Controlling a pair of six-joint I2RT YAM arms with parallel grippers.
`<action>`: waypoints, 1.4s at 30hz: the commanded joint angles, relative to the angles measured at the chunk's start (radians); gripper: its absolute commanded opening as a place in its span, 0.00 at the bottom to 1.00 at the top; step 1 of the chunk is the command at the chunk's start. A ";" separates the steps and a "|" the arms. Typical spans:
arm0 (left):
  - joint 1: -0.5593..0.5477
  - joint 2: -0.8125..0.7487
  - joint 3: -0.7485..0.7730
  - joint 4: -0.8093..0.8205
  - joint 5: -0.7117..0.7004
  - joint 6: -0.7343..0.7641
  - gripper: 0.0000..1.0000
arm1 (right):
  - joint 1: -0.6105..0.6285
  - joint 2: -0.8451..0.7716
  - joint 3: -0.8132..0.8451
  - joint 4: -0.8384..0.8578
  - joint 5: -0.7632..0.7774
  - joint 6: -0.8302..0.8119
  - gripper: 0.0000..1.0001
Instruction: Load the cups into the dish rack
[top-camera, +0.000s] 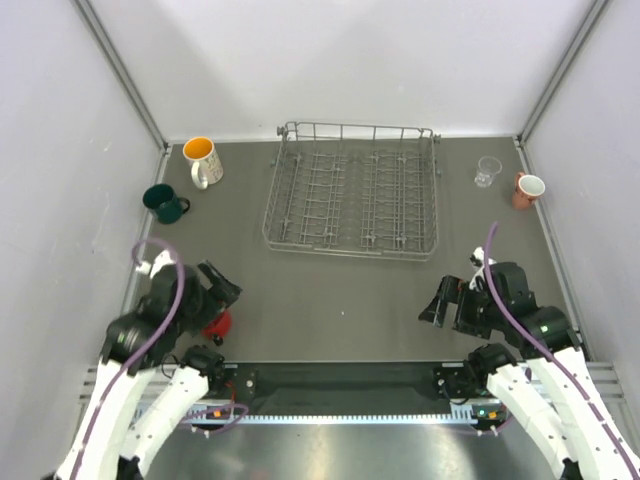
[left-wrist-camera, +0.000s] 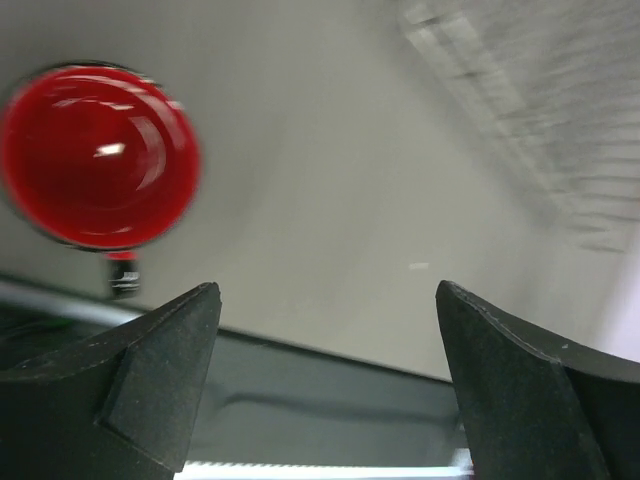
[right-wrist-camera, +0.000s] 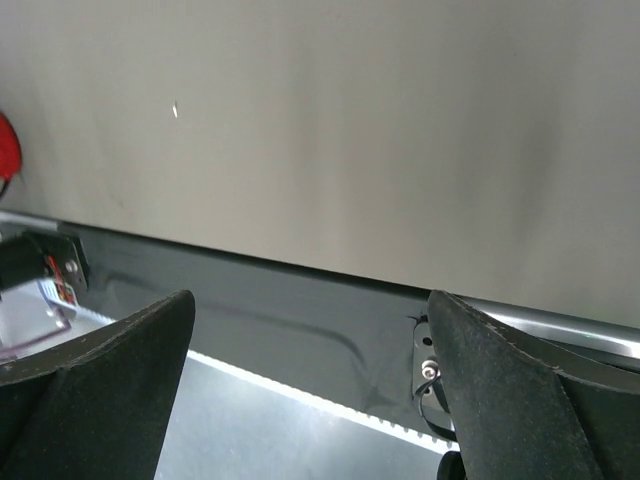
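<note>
The grey wire dish rack (top-camera: 352, 250) stands at the back middle of the table, with no cups in it; it shows blurred in the left wrist view (left-wrist-camera: 530, 110). The white speckled mug with orange inside (top-camera: 203, 160) and the dark green mug (top-camera: 165, 203) stand at the back left. The clear glass (top-camera: 487, 172) and the salmon-pink mug (top-camera: 527, 189) stand at the back right. The red mug (top-camera: 217, 326) stands at the near left, partly under my left gripper (top-camera: 215, 290). My left gripper (left-wrist-camera: 328, 290) is open and empty, with the red mug (left-wrist-camera: 100, 155) up and to the left of its fingers. My right gripper (top-camera: 440, 300) is open and empty (right-wrist-camera: 310, 297) low at the near right.
White enclosure walls with metal corner posts close in the table on the left, back and right. A dark base plate (top-camera: 340, 380) with a lit strip runs along the near edge between the arm bases. A red sliver (right-wrist-camera: 5, 150) shows at the right wrist view's left edge.
</note>
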 joint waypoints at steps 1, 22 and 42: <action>-0.001 0.196 0.077 -0.150 -0.106 0.097 0.90 | -0.010 0.052 0.058 0.044 -0.074 -0.066 1.00; -0.001 0.546 0.060 -0.030 -0.329 -0.035 0.55 | -0.010 0.160 0.152 0.107 -0.018 -0.123 1.00; 0.001 0.652 -0.101 0.079 -0.333 -0.078 0.57 | -0.011 0.072 0.137 0.061 -0.016 -0.063 1.00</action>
